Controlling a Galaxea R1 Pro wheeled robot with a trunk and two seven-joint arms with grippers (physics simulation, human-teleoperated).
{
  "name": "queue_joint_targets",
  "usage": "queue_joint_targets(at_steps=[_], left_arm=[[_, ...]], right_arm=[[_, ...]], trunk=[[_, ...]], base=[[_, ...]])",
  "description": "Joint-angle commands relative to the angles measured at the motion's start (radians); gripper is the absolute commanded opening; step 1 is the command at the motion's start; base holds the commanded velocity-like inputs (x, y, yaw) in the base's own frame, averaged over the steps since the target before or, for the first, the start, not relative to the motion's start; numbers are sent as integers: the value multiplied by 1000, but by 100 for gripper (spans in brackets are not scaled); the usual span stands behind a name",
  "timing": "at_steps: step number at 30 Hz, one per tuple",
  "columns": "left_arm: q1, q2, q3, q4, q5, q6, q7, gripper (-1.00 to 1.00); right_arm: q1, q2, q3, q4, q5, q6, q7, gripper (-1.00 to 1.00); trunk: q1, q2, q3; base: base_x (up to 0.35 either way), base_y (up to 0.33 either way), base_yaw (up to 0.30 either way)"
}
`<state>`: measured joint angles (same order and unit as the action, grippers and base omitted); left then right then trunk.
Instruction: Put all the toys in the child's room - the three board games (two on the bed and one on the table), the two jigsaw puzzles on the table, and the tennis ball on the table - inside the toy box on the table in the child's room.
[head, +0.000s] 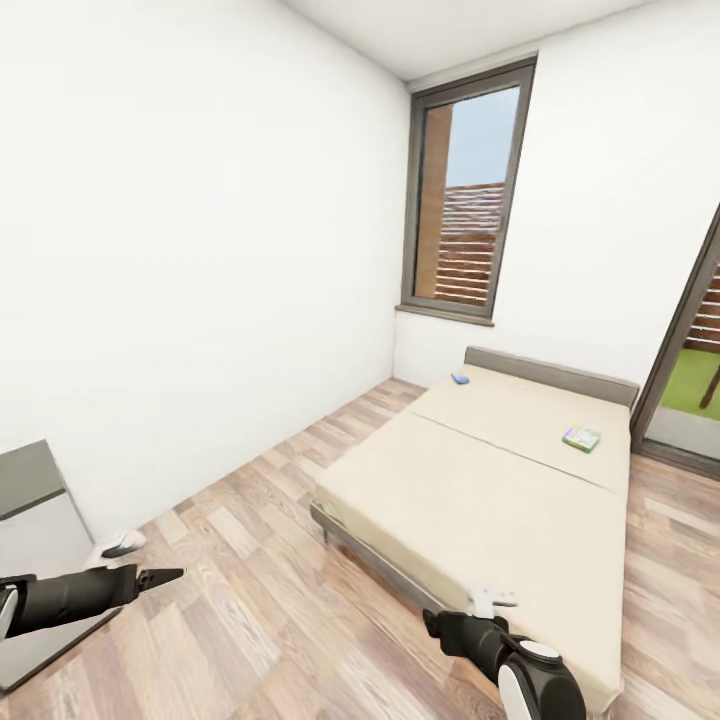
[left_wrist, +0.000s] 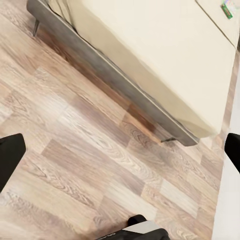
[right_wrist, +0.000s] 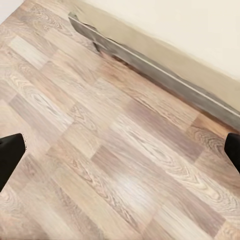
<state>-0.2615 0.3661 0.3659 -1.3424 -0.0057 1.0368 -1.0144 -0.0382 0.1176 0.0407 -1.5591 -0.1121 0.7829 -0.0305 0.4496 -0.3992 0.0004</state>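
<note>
Closing on low beige-mattress bed (head: 480, 480): 2 flat printed boxes, blue (head: 460, 379) & multicoloured (head: 581, 438), near headboard. Left gripper (left_wrist: 120, 150) & right gripper (right_wrist: 120, 150) fingers apart, empty. Best to roll nearer before reaching.

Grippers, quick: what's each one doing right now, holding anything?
Left gripper: open, fingers spread wide, nothing between them, wood floor below.
Right gripper: open, empty, also over the floor beside the bed.

Both arms ride low and forward, dark forearms tucked in. The left claw (head: 160, 576) points inward, the right claw (head: 492, 600) too; each has fingers spread wide, nothing between them.
</note>
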Motion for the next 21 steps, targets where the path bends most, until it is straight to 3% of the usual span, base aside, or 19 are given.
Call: queue_joint_targets(at_steps=[1, 21], left_arm=[[-1, 0, 1, 0, -1, 8, -4, 100], [-1, -1, 1, 0, -2, 7, -3, 100]], right_arm=[[0, 0, -1, -1, -8, 4, -3, 100], [0, 0, -1, 0, -8, 4, -3, 100]], trunk=[[0, -1, 0], [0, -1, 0]], base=[[0, 0, 290], [0, 0, 290]])
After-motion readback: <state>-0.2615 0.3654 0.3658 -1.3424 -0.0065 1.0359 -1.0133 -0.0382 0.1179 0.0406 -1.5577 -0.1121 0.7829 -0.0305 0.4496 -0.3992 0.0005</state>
